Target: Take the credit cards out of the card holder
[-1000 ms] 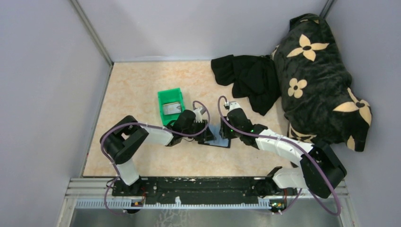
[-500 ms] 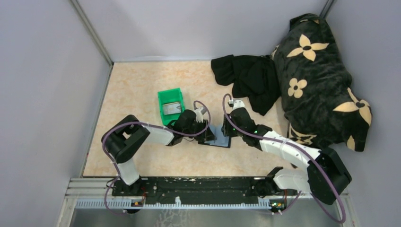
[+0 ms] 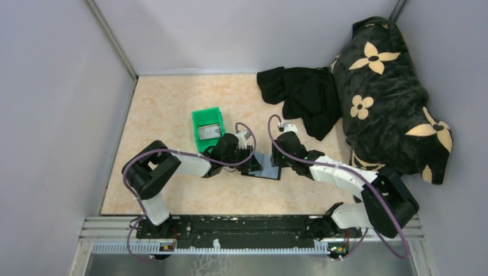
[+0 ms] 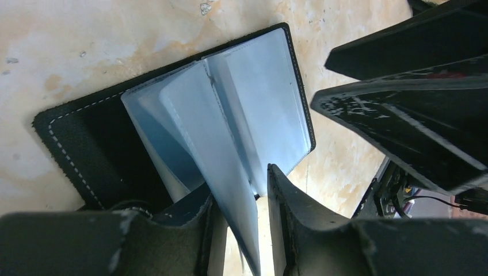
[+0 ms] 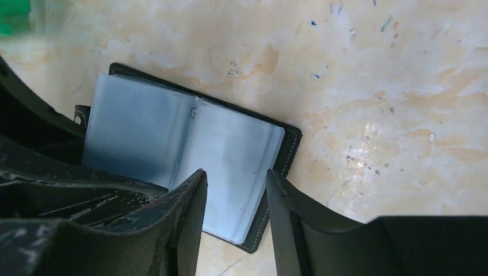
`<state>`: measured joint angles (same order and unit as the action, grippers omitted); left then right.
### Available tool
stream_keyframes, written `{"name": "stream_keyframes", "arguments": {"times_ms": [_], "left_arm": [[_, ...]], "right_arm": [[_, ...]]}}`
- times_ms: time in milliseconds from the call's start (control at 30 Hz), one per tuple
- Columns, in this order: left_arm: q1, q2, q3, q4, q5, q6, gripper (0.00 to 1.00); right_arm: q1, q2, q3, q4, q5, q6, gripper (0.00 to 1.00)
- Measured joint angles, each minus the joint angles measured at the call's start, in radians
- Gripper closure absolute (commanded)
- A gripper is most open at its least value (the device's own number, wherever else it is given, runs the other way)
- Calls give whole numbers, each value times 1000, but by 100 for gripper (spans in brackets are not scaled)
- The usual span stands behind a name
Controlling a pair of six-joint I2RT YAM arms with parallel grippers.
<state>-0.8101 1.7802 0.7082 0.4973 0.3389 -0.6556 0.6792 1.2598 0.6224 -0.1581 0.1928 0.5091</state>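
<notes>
Inside the green bin (image 3: 205, 113) lies a pale card (image 3: 210, 131). My left jaws sit around the open card holder's (image 5: 230, 150) sleeve (image 4: 221, 150), but I cannot tell if they pinch it. My right jaws are open.

On the marbled beige bench (image 3: 167, 103) stood a green plastic bin (image 3: 207, 112), while a crumpled black cloth (image 3: 302, 92) lay at the back against a dark flower-patterned cushion (image 3: 385, 92).
</notes>
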Motion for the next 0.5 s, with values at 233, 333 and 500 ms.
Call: {"name": "stream_keyframes", "arguments": {"times_ms": [233,333,500], "left_arm": [[-1,-106,-13,-77,-42,26,64],[-2,-135,-13,-90,-65,43,65],[-2,-129,-31,-95,-81,47,66]], "right_arm": [[0,90,0,69,-54,-1,58],[0,138,0,93,-78,0,58],[-1,156,0,129,-82,-1,60]]}}
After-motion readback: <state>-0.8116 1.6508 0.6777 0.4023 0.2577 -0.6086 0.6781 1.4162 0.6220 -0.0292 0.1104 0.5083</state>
